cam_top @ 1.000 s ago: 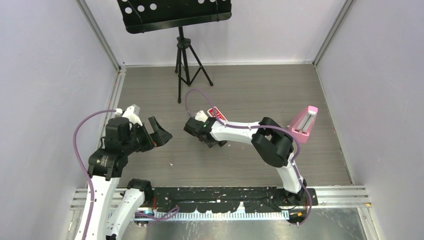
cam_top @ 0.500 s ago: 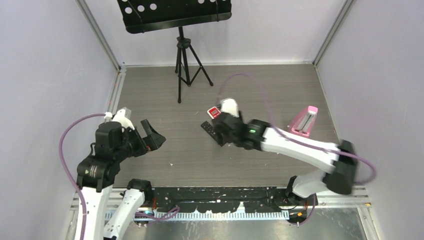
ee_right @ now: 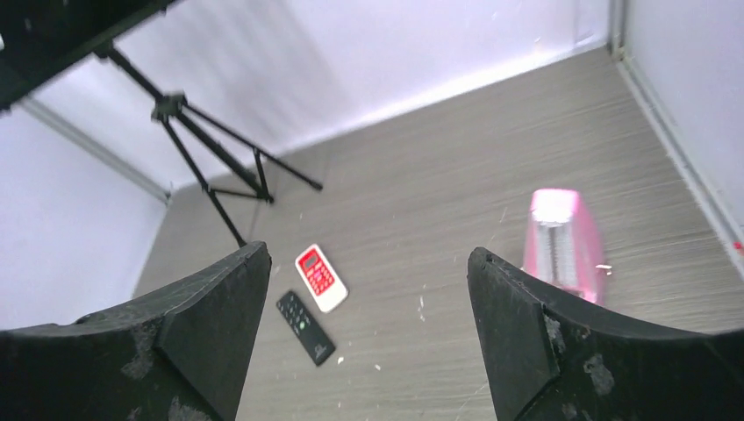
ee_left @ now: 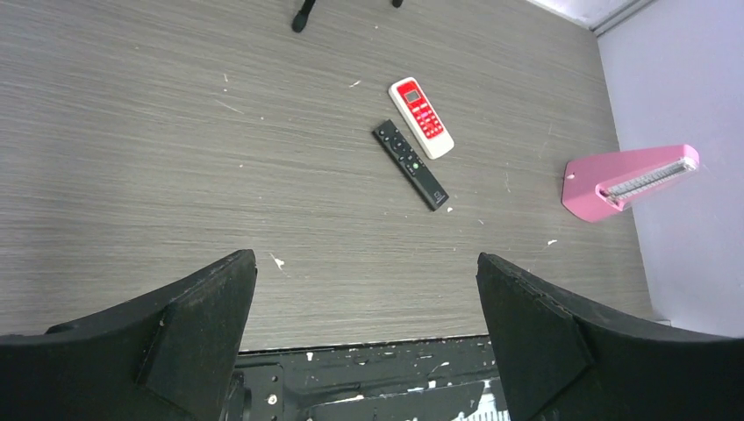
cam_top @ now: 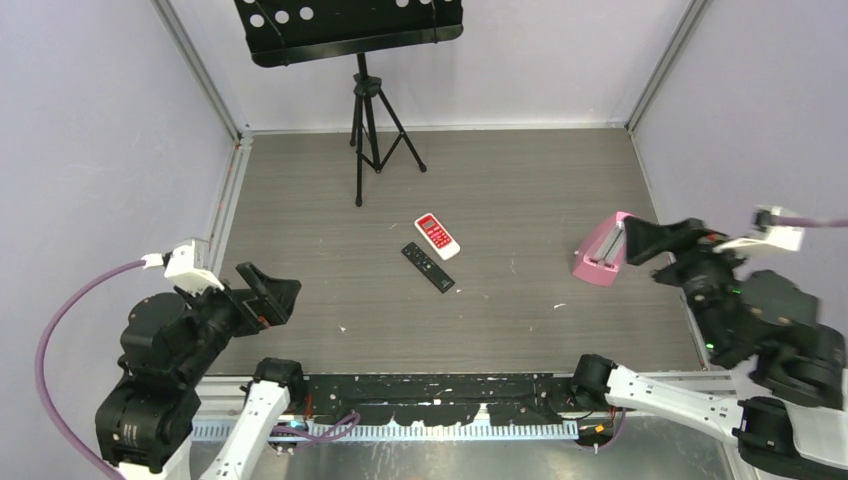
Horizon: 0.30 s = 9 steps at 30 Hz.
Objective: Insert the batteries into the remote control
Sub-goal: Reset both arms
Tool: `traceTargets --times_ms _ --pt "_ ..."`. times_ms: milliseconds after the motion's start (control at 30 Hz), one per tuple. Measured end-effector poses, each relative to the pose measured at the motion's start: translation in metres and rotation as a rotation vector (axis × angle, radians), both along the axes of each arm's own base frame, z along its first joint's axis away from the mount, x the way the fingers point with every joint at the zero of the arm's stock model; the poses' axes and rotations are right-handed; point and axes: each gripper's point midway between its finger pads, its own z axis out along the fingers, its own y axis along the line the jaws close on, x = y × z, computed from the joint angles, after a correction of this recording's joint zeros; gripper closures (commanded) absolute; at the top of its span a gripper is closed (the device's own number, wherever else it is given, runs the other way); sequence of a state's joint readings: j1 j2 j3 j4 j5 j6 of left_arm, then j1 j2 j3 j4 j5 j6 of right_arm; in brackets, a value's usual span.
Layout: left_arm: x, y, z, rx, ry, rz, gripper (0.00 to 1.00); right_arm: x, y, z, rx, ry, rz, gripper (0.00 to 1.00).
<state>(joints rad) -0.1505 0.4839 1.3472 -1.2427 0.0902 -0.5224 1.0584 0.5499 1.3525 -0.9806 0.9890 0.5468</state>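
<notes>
Both arms have pulled back from the middle of the table [cam_top: 300, 200]. The right gripper [cam_top: 640, 240] was down by the remotes and is now high at the right edge of the top view. The left gripper [cam_top: 265, 290] has slid down to the lower left.

Each gripper's jaws are spread wide, with nothing between them. That shows in the left wrist view [ee_left: 364, 263] and the right wrist view [ee_right: 367, 254].

Farther out, the two remotes lie flat near the middle of the table, just beside each other. The black remote [cam_top: 428, 268] is long and thin. It runs from upper left to lower right in the top view, with its buttons at the upper left end [ee_left: 411, 164]. A tiny white mark sits at its lower right end, too small to read.

The red and white remote [cam_top: 437, 235] is shorter and wider. It slants the same way, with its little screen at the upper left end [ee_left: 422, 117]. No words on it can be read.

A pink metronome [cam_top: 600, 250] stands at the right, close to the right gripper.

Farthest back is a black music stand [cam_top: 350, 30] on a tripod.
</notes>
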Motion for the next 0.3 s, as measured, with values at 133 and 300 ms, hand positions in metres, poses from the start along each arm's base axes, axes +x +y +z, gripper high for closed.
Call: traceTargets --times_ms 133,300 --pt "-0.008 0.005 0.006 0.012 -0.023 0.018 0.0 -0.014 -0.045 0.021 0.02 -0.061 -0.075 0.13" --pt "-0.014 0.009 0.011 0.017 -0.044 0.03 0.0 -0.019 -0.066 0.019 -0.014 -0.069 -0.128 0.13"
